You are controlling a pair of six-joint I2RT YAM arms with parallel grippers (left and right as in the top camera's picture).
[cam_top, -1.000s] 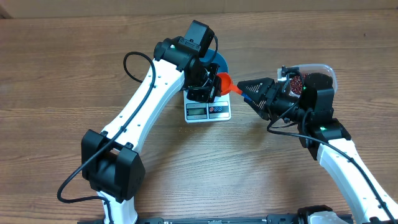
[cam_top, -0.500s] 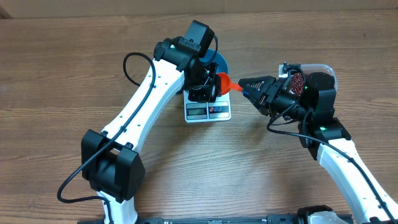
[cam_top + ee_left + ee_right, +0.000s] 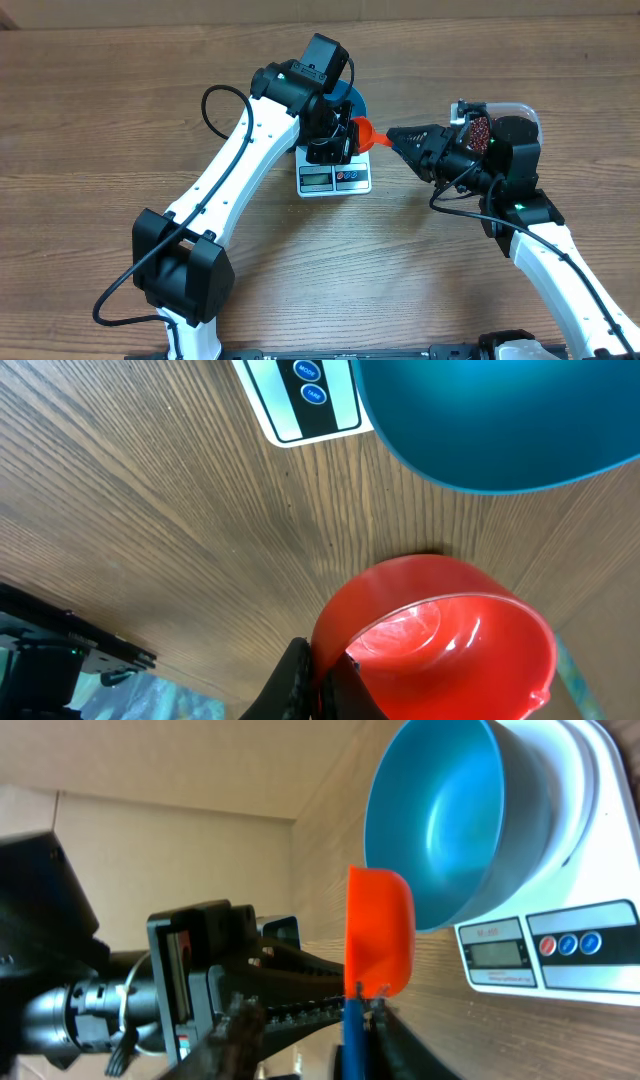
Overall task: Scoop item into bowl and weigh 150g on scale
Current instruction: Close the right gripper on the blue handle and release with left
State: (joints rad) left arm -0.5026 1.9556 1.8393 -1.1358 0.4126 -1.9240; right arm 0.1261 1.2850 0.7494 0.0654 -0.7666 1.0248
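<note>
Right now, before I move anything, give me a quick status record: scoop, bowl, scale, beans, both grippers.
scoop: orange, empty, held in the air beside the bowl
bowl: blue, sits on the scale, no beans visible inside
scale: white, display unreadable
beans: in the clear tub by the right arm
left gripper: shut on the scoop's rim
right gripper: at the scoop's blue handle; grip unclear

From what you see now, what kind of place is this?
Probably a robot test bench rather than a kitchen: two white robot arms at a wooden table, with a scale and blue bowl.
</note>
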